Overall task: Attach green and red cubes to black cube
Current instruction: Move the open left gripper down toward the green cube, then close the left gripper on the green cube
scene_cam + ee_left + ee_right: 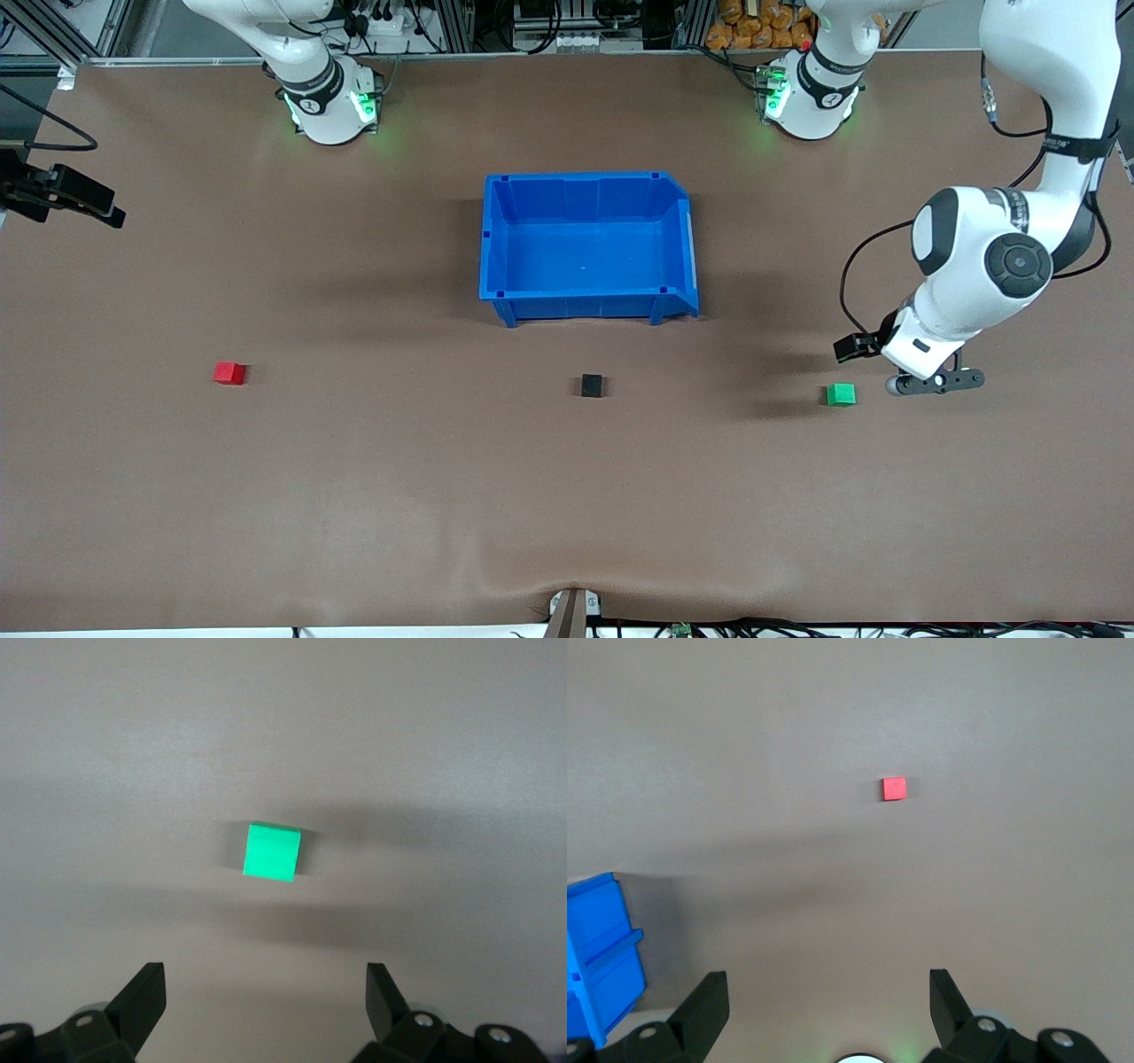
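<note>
On the brown tabletop [372,496], nearer the front camera than the blue bin [588,245], sit the black cube [592,385], red cube [229,373] and green cube [841,394]. The left tool [266,1005] hovers spread wide over the green cube, empty; the right tool [828,1010] likewise gapes empty. No writing legible.

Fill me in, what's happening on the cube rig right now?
The left gripper is up in the air beside the green cube, jaws open, holding nothing. The right gripper is also open, with the red cube in its wrist view. All three cubes sit apart on the table; the black cube lies between the coloured ones, just nearer the front camera than the blue bin. Nothing attached yet.
</note>
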